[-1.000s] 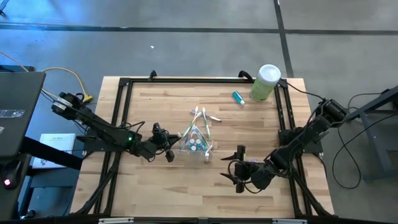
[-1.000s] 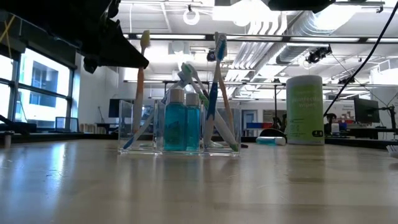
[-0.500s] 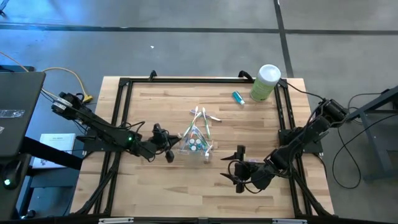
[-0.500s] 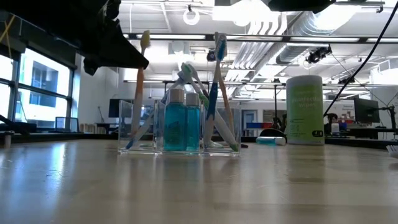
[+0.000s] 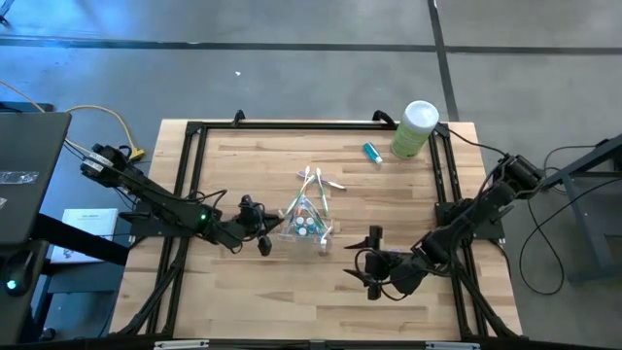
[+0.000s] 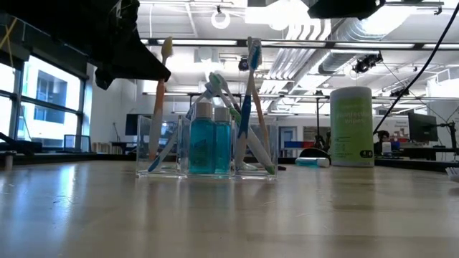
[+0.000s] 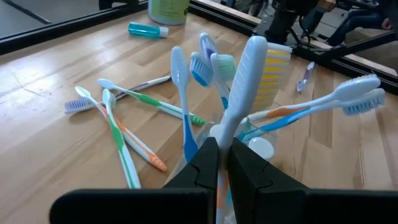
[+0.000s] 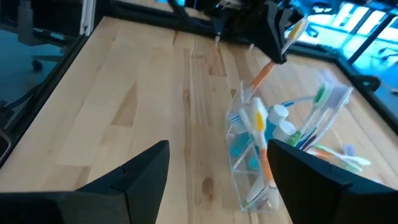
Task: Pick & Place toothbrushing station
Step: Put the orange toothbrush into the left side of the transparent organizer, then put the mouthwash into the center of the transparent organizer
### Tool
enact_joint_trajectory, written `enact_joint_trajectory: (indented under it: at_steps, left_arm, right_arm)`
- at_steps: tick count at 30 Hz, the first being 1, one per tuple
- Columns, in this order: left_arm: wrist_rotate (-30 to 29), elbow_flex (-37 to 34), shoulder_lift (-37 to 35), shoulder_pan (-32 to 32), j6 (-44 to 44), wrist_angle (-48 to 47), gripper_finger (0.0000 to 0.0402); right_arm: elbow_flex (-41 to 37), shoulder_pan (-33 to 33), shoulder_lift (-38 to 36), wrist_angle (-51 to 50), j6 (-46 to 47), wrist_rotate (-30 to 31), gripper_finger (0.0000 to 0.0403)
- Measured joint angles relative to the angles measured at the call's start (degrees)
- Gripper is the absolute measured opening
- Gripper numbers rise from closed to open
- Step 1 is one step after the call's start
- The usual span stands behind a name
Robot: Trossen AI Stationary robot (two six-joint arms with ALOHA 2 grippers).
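The clear cup of toothbrushes stands at the middle of the tabletop in the high view; the left gripper, just left of it, pinches a white-and-yellow toothbrush; the right gripper, lower right, has its fingers wide apart.

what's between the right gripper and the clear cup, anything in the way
Nothing visible. The open right gripper waits just right of the clear cup over bare wood, while the left gripper, shut on a yellow-bristled toothbrush, works from the cup's opposite side.
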Motion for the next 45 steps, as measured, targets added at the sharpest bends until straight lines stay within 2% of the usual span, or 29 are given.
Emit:
enact_joint_trajectory:
  at_steps: [3, 14, 24, 27, 31, 38, 42, 45]
  left_arm:
    - [0.33, 0.0, 0.0, 0.0, 0.01, -0.41, 0.001]
    - [0.3, 0.03, 0.98, -0.08, 1.61, -2.51, 0.0013]
    - [-0.19, 0.09, 1.66, -0.38, 3.29, -0.6, 0.009]
    - [-0.17, 0.04, 1.64, -0.48, 3.31, 0.7, 0.0105]
    - [-0.42, 0.07, 1.26, -0.95, 7.63, 2.19, 0.0111]
    - [-3.93, 0.07, 1.25, -3.79, 9.73, 3.0, 0.0112]
    - [-9.02, 0.07, 1.14, -6.26, 15.01, 3.13, 0.0113]
    - [-13.45, 0.07, 1.14, -8.27, 17.72, 3.71, 0.0113]
  right_arm:
    - [-0.02, -0.77, 0.01, -1.02, 1.23, -1.62, 0.0263]
    - [-0.02, -1.55, 0.02, -1.41, 1.64, -1.57, 0.0263]
    - [-0.02, -1.51, 0.27, -1.54, 2.64, -1.54, 0.0263]
    - [-0.02, -1.51, 0.27, -2.0, 2.84, -1.54, 0.0263]
    - [-0.02, -1.51, 0.27, -2.44, 2.88, -1.54, 0.0263]
    - [-0.02, -1.51, 0.27, -5.05, 6.4, -1.39, 0.0263]
    - [-0.02, -1.53, 0.27, -8.87, 8.39, -0.07, 0.0263]
    - [-0.02, -1.53, 0.27, -14.95, 10.43, 3.09, 0.0263]
